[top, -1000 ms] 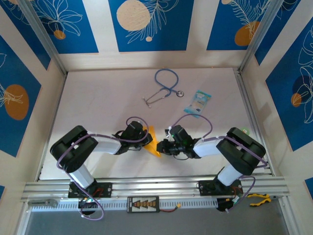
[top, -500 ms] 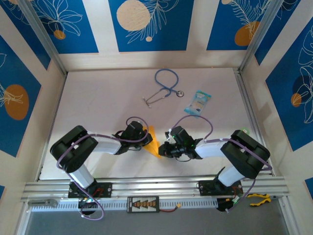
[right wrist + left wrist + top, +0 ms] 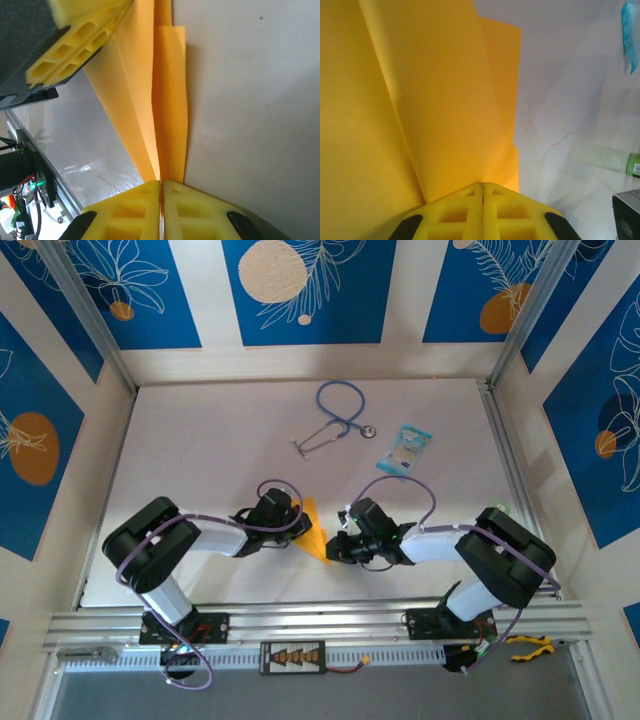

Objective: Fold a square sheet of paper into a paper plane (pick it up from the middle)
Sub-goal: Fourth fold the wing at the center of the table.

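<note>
The orange-yellow sheet of paper [image 3: 313, 533] is folded into a slim pointed paper plane shape with layered flaps and a centre crease. It is held just above the table between the two arms. My left gripper [image 3: 297, 525] is shut on its left side; in the left wrist view the paper [image 3: 435, 100] fans out from the closed jaws of the left gripper [image 3: 483, 186]. My right gripper [image 3: 331, 548] is closing on the creased edge; in the right wrist view the folded paper [image 3: 170, 100] runs up from the right gripper [image 3: 161, 183] to the left gripper's fingers [image 3: 75, 45].
A blue stethoscope [image 3: 335, 420] lies at the back middle of the white table [image 3: 200, 460]. A light-blue printed packet [image 3: 406, 450] lies to its right, and its edge shows in the left wrist view [image 3: 630, 30]. The aluminium rail [image 3: 320, 620] runs along the near edge.
My right gripper has shifted slightly left and narrowed on the paper's edge. The left gripper has stayed shut on the paper, which has tilted a little.
</note>
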You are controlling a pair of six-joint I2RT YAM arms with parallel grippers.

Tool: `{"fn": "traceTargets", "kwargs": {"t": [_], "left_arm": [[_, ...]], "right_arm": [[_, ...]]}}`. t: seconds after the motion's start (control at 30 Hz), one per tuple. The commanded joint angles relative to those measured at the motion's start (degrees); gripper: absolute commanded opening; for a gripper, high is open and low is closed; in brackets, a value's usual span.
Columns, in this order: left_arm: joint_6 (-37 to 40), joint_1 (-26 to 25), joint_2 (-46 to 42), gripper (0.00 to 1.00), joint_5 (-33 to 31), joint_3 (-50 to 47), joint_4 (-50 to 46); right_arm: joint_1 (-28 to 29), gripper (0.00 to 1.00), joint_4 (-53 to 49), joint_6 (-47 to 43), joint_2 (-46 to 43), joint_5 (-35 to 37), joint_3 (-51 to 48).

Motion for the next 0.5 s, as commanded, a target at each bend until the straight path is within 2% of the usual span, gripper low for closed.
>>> {"fn": "traceTargets", "kwargs": {"t": [0.0,0.47], "left_arm": [[0.0,0.3,1.2,0.0,-2.3,-1.4,-3.2],[-0.5,0.3,1.5,0.0,-2.3,-1.8,-2.3]], "right_arm": [[-0.1,0.11,-4.5,-1.6,-1.0,-3.1,-0.1],[-0.1,0.1,-9.4,-2.9,-0.9,-1.9,-0.9]]}}
